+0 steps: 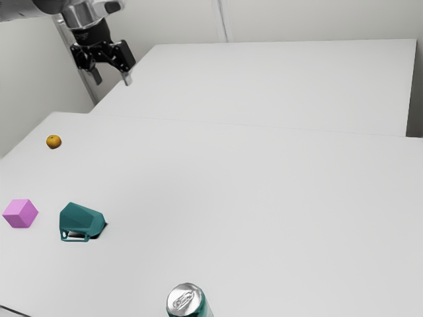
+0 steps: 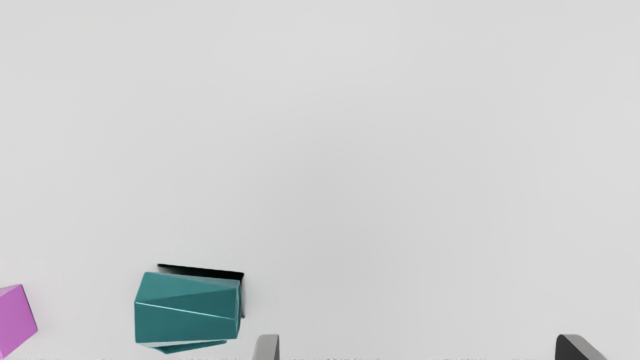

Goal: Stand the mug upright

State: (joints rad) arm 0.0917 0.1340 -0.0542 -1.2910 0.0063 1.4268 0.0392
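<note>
Pale walls (image 1: 317,20), plain, behind a white tabletop (image 1: 264,198) crossed by a faint line.

Item: one teal mug (image 1: 82,219), faceted, lying on its side on the tabletop toward the exterior view's left, handle on the side facing that camera; interior hidden, contents cannot be told.

Item: one drinks can (image 1: 185,301), upright, at the exterior view's near edge; silver lid with pull tab, teal body partly visible, contents hidden.

Item: one pink cube (image 1: 20,214), near the mug, apart from it.

Item: one small orange fruit (image 1: 53,141), farther back than the cube.

Item: one black gripper (image 1: 112,79), raised above the tabletop; fingers (image 2: 267,348) wide apart, nothing held. In the wrist view the mug lies outside the gap, beyond one finger, on the same side as the cube.
</note>
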